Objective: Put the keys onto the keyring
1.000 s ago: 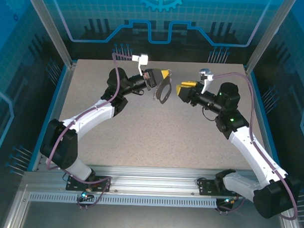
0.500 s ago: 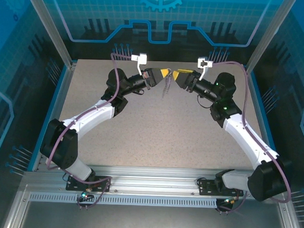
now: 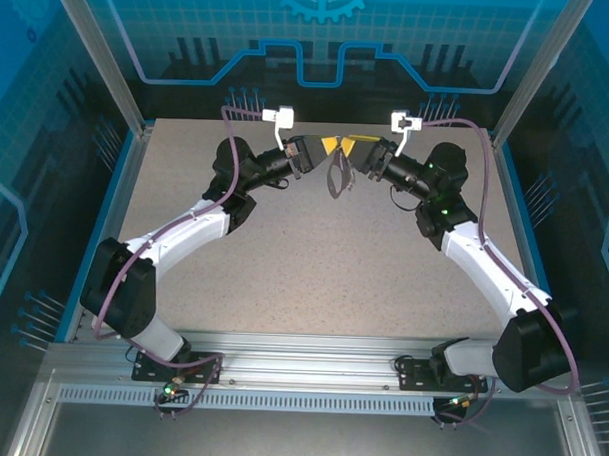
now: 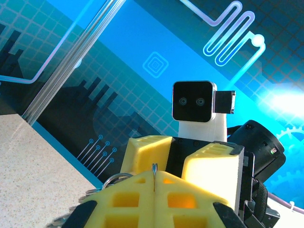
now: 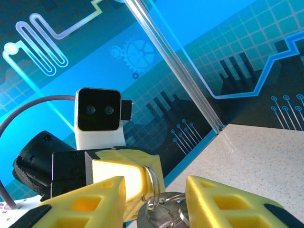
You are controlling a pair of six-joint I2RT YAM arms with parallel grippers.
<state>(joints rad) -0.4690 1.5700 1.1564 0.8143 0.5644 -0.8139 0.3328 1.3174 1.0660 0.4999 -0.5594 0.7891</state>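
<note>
The threading step is judged to be in hand. At the upper centre of the overhead view the left claw [image 3: 324,146] and the right claw [image 3: 358,150] are seen tip to tip above the worktop [image 3: 313,268]. The keyring [image 3: 335,176] hangs between and just below them, clear of the surface.

In the left wrist view the left claw is shown clenched. A thin wire loop [image 4: 154,167] of the keyring is pinched in the seam between its yellow tips, at the lower centre of the frame. In the right wrist view the right claw's fingers [image 5: 228,202] are seen spread apart along the bottom edge, with a cluster of metal rings [image 5: 159,209] between them. No contact with either finger can be made out, so this claw is taken as released. The key cannot be singled out with certainty among those rings.

Fine alignment is judged to be called for next. The small rings would have to be closed on squarely by the right claw while the keyring is steadied by the left. Little room for error is allowed, the parts being small and the tips close together.
</note>
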